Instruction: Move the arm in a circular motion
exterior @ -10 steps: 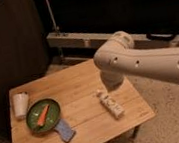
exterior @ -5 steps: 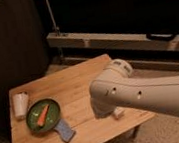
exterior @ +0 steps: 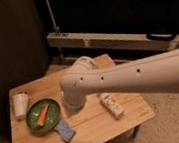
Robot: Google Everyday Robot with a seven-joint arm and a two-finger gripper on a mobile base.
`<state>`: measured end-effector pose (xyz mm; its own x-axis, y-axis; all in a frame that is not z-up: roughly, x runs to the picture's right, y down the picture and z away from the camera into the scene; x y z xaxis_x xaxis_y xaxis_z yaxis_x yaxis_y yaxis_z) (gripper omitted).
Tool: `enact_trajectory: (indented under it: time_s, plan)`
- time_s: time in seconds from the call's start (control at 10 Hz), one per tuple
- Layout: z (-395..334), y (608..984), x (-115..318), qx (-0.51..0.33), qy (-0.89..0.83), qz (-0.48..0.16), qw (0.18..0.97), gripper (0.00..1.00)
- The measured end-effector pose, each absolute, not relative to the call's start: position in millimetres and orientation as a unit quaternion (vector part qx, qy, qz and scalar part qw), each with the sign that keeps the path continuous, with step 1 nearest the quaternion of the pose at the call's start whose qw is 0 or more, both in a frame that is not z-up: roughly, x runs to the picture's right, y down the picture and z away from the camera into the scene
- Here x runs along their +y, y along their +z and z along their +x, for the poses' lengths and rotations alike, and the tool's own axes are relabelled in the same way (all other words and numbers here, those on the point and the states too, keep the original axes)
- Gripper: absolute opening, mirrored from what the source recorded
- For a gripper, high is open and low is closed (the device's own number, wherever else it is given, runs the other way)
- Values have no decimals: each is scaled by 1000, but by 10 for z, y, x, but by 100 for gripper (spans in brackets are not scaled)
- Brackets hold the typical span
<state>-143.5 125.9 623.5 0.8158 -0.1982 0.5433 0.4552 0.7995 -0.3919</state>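
Note:
The arm is thick and cream-white with small dark holes. It reaches in from the right edge across the wooden table. Its rounded elbow sits over the table's middle, just right of the green plate. A short segment drops from the elbow toward the tabletop. The gripper is at that lower end, mostly hidden behind the arm.
The plate holds a carrot. A white cup stands at the table's left. A blue sponge lies in front of the plate. A white bottle lies right of the elbow. A metal rail and dark shelves stand behind.
The arm has swung left and toward the camera. Its elbow went from the table's right side to its middle, and the white bottle shows again.

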Motion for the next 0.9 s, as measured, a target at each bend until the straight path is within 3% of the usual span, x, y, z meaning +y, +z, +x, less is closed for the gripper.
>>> enact_trajectory:
  time_s: [0.4, 0.6, 0.9]
  plan:
    - [-1878, 6839, 670, -282, -246, -259, 890, 0]
    - [-1748, 7185, 313, -263, -257, -251, 896, 0]
    - [-1361, 7411, -39, -210, -238, -240, 917, 0]
